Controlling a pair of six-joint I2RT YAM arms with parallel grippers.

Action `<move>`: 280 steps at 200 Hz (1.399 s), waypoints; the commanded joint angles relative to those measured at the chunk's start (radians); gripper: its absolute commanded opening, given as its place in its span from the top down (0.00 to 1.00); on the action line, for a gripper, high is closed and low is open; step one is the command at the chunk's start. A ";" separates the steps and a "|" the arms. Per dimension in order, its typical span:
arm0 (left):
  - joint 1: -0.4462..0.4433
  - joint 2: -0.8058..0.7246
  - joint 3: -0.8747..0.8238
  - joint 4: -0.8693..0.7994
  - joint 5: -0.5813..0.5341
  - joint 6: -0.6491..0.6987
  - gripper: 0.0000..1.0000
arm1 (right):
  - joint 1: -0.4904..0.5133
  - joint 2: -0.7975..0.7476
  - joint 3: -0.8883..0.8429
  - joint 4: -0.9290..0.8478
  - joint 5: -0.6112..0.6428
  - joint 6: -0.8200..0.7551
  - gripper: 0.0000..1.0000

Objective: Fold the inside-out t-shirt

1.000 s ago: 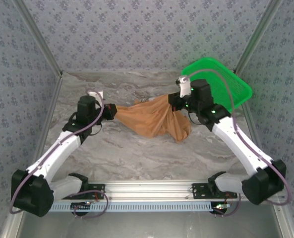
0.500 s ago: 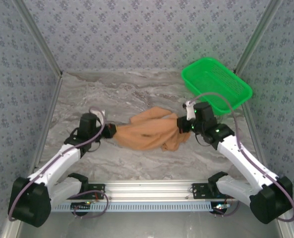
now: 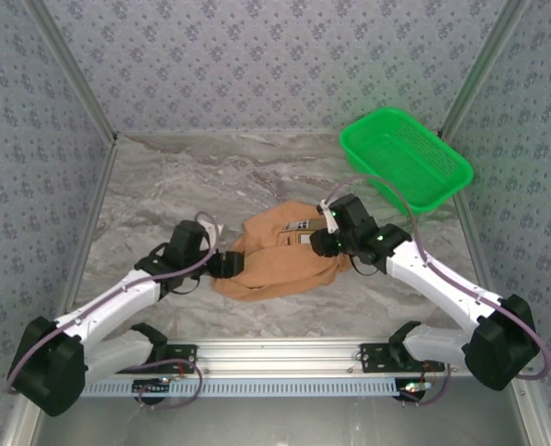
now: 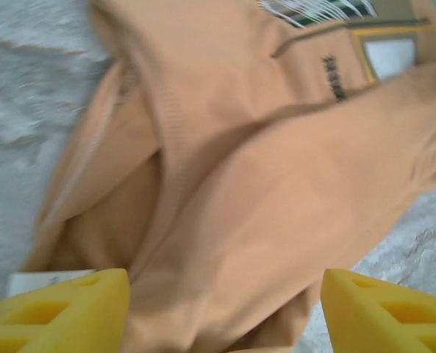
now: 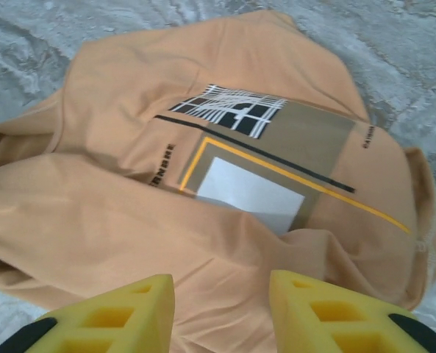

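Two grippers sit low at either end of the orange-tan t-shirt [image 3: 275, 268], which lies bunched on the marble table [image 3: 163, 186] between the arms, its printed panel [image 5: 240, 158] facing up. The left gripper [image 3: 227, 265] is at the shirt's left edge, its yellow fingers [image 4: 56, 312] spread wide over the cloth without pinching it. The right gripper [image 3: 320, 243] is at the right edge, jaws parted more narrowly, with cloth lying loose beneath. A green basket [image 3: 405, 158] stands well apart at the far right.
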 commanded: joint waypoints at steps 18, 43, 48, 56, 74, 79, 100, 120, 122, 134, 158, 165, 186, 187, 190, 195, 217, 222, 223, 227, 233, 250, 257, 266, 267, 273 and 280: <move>-0.260 0.172 0.153 0.029 -0.130 0.254 0.30 | -0.045 0.015 -0.019 -0.014 -0.027 0.020 0.59; -0.360 0.371 0.268 0.000 -0.213 0.387 0.30 | -0.143 -0.029 -0.026 0.005 -0.113 0.043 0.59; -0.370 0.405 0.288 0.001 -0.227 0.409 0.30 | -0.160 -0.041 -0.032 0.013 -0.132 0.048 0.59; -0.386 0.452 0.316 0.007 -0.249 0.434 0.30 | -0.184 -0.056 -0.041 0.022 -0.155 0.053 0.59; -0.402 0.543 0.372 0.006 -0.261 0.481 0.30 | -0.223 -0.080 -0.053 0.024 -0.193 0.061 0.59; -0.405 0.566 0.383 0.003 -0.261 0.489 0.30 | -0.228 -0.086 -0.057 0.022 -0.198 0.061 0.59; -0.417 0.645 0.422 -0.001 -0.257 0.526 0.30 | -0.249 -0.108 -0.075 0.017 -0.208 0.062 0.59; -0.420 0.687 0.442 0.010 -0.258 0.531 0.32 | -0.262 -0.114 -0.085 0.018 -0.223 0.062 0.59; -0.419 0.689 0.443 0.011 -0.260 0.530 0.33 | -0.263 -0.113 -0.085 0.018 -0.224 0.062 0.59; -0.420 0.699 0.444 0.025 -0.273 0.528 0.38 | -0.266 -0.113 -0.087 0.016 -0.231 0.062 0.59; -0.417 0.698 0.449 0.037 -0.261 0.514 0.52 | -0.267 -0.113 -0.093 0.020 -0.236 0.064 0.59; -0.414 0.696 0.451 0.038 -0.248 0.506 0.56 | -0.268 -0.113 -0.095 0.023 -0.236 0.064 0.59; -0.397 0.696 0.466 0.034 -0.193 0.491 0.64 | -0.269 -0.106 -0.099 0.029 -0.242 0.065 0.59; -0.397 0.696 0.466 0.034 -0.191 0.491 0.64 | -0.269 -0.106 -0.099 0.030 -0.243 0.065 0.59; -0.394 0.697 0.468 0.034 -0.182 0.490 0.65 | -0.269 -0.105 -0.098 0.032 -0.243 0.065 0.59; -0.389 0.695 0.469 0.034 -0.171 0.490 0.67 | -0.269 -0.103 -0.099 0.032 -0.243 0.064 0.59; -0.370 0.696 0.474 0.036 -0.136 0.481 0.73 | -0.270 -0.099 -0.099 0.039 -0.244 0.064 0.60; -0.365 0.696 0.476 0.037 -0.131 0.478 0.75 | -0.269 -0.099 -0.101 0.040 -0.243 0.064 0.60; -0.364 0.696 0.477 0.037 -0.128 0.477 0.75 | -0.269 -0.099 -0.101 0.040 -0.243 0.064 0.60; -0.362 0.696 0.478 0.038 -0.121 0.475 0.77 | -0.269 -0.099 -0.101 0.040 -0.244 0.064 0.60; -0.357 0.696 0.480 0.038 -0.112 0.476 0.80 | -0.269 -0.099 -0.104 0.042 -0.243 0.064 0.60; -0.344 0.693 0.489 0.035 -0.097 0.465 0.90 | -0.269 -0.101 -0.101 0.048 -0.235 0.065 0.61; -0.335 0.685 0.494 0.034 -0.086 0.460 0.95 | -0.265 -0.103 -0.099 0.047 -0.231 0.065 0.61; -0.319 0.666 0.494 0.036 -0.060 0.438 0.98 | -0.260 -0.110 -0.093 0.034 -0.230 0.056 0.61; -0.317 0.663 0.494 0.036 -0.057 0.435 0.98 | -0.259 -0.111 -0.092 0.032 -0.230 0.054 0.61; -0.303 0.645 0.497 0.036 -0.038 0.412 1.00 | -0.252 -0.122 -0.088 0.021 -0.228 0.035 0.61; -0.283 0.616 0.497 0.038 -0.016 0.371 1.00 | -0.240 -0.140 -0.084 0.010 -0.228 0.010 0.61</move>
